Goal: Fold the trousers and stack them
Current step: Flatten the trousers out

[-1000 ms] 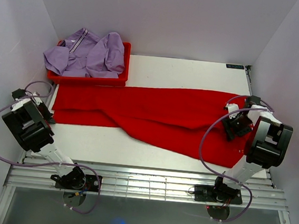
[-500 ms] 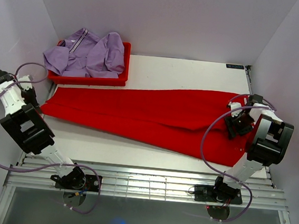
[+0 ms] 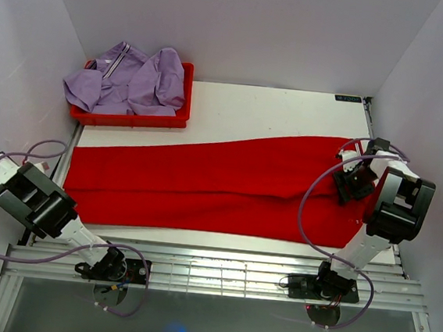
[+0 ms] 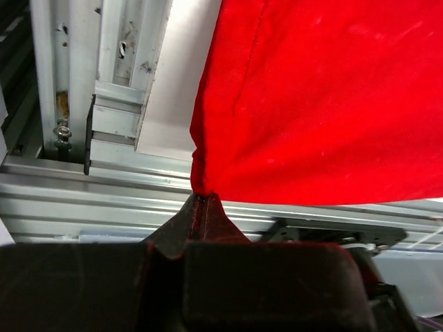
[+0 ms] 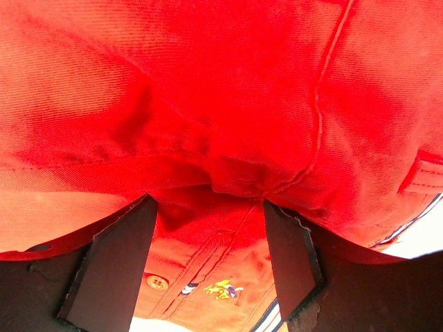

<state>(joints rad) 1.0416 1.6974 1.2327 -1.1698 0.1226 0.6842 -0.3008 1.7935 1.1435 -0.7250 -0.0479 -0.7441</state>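
Observation:
The red trousers (image 3: 219, 185) lie stretched flat across the table, waist to the right and leg ends to the left. My left gripper (image 4: 199, 197) is shut on a corner of the leg hem (image 4: 197, 176), held over the table's near-left corner; the left arm (image 3: 34, 199) sits beyond the left edge. At the waist end my right gripper (image 3: 352, 182) is open. Its two fingers (image 5: 114, 266) stand wide apart on either side of a bunched fold (image 5: 221, 173), and the inner waistband with a button (image 5: 156, 281) shows between them.
A red bin (image 3: 132, 114) holding a lilac garment (image 3: 128, 78) stands at the back left. White walls close in on both sides. Aluminium rails (image 3: 219, 272) run along the near edge, and purple cables loop around both arms.
The left gripper closed on the hem and swung out and toward the near-left corner, pulling the leg ends with it. The trousers went from slanted to lying straight. The right gripper barely moved.

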